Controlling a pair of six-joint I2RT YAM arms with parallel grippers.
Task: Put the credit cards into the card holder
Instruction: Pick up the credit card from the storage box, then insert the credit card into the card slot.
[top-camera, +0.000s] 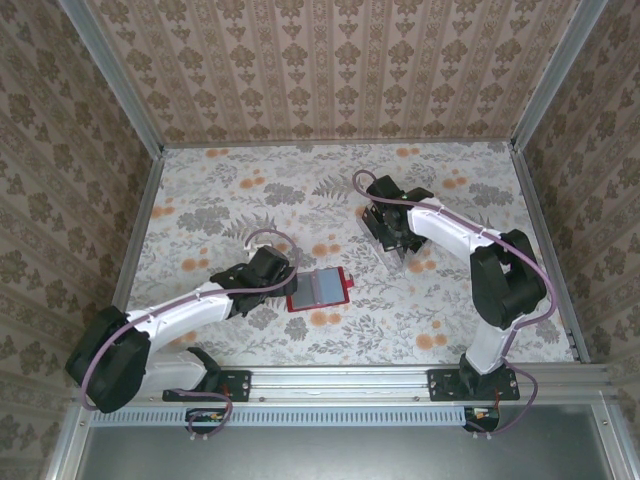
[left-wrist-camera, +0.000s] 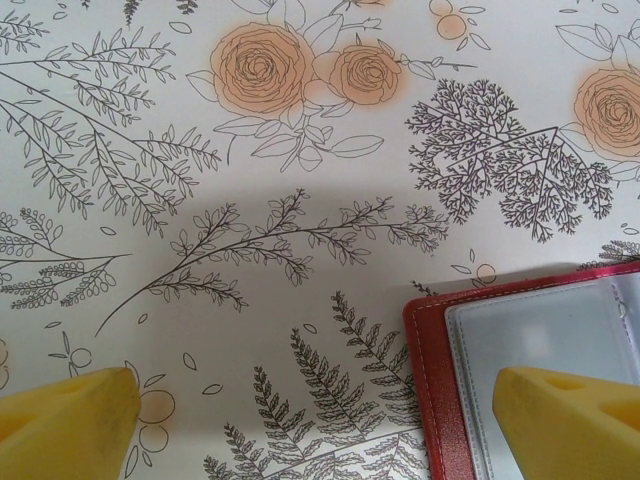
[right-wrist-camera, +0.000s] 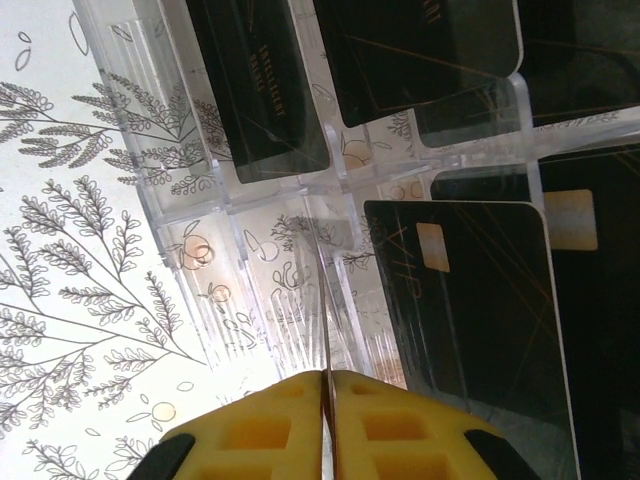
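The credit cards (right-wrist-camera: 470, 330) sit in the clear rack (right-wrist-camera: 250, 300) right of centre on the desk (top-camera: 230, 190), and the right tool (right-wrist-camera: 327, 390) sits directly over them, pinching one of them edge-on. The card holder (top-camera: 318, 289) lies open near the desk's centre, well apart from the rack. The left tool (left-wrist-camera: 320, 430), spread wide, straddles its left edge.

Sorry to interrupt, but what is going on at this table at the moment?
Two robot arms are working on getting black cards from a clear rack into a red wallet. The right gripper is at the rack, closed on what looks like one card seen edge-on. The left gripper is open at the wallet, one finger over its corner. The wallet lies open on the table.
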